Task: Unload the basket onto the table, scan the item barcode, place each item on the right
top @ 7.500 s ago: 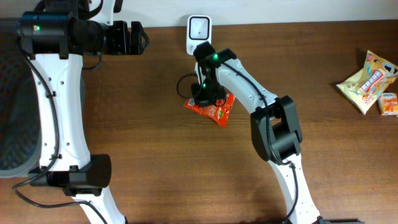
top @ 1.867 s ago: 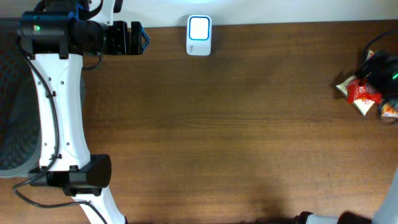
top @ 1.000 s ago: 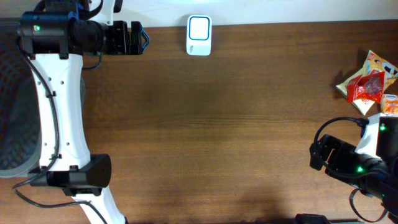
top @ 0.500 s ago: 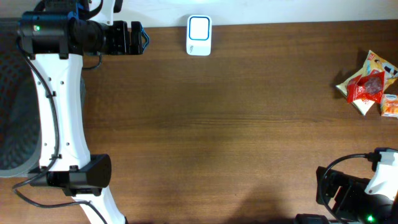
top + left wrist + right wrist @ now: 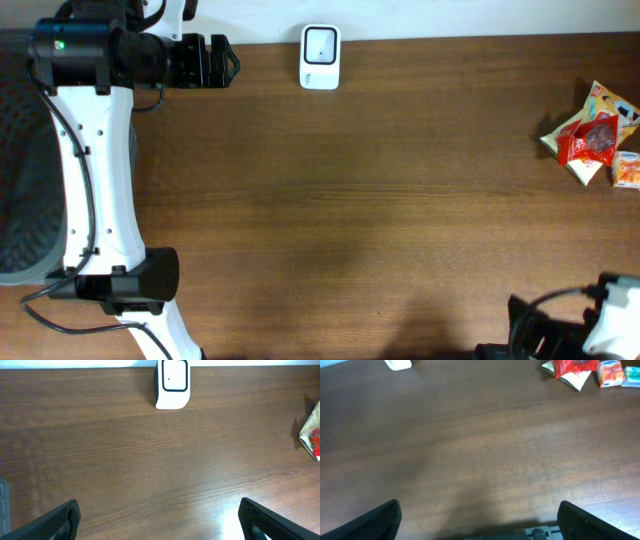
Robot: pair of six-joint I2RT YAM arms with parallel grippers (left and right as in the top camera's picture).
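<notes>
The white barcode scanner (image 5: 320, 57) stands at the table's far edge, also in the left wrist view (image 5: 171, 384) and tiny in the right wrist view (image 5: 398, 364). The red snack packet (image 5: 587, 139) lies on a yellow packet at the far right, free of any gripper; it shows as well in the right wrist view (image 5: 575, 366). My left gripper (image 5: 230, 62) hovers at the back left, open and empty (image 5: 160, 520). My right gripper (image 5: 480, 522) is open and empty over bare wood; overhead only the right arm (image 5: 600, 335) shows at the near right corner.
A yellow snack packet (image 5: 575, 130) and a small orange pack (image 5: 627, 170) lie with the red one near the right edge. The left arm's white links (image 5: 85, 150) run down the left side. The wooden table (image 5: 350, 200) fills the middle.
The right arm has pulled back from the packet pile toward the near right corner, nearly leaving the overhead view. The red packet stays on the pile. The left arm is still.
</notes>
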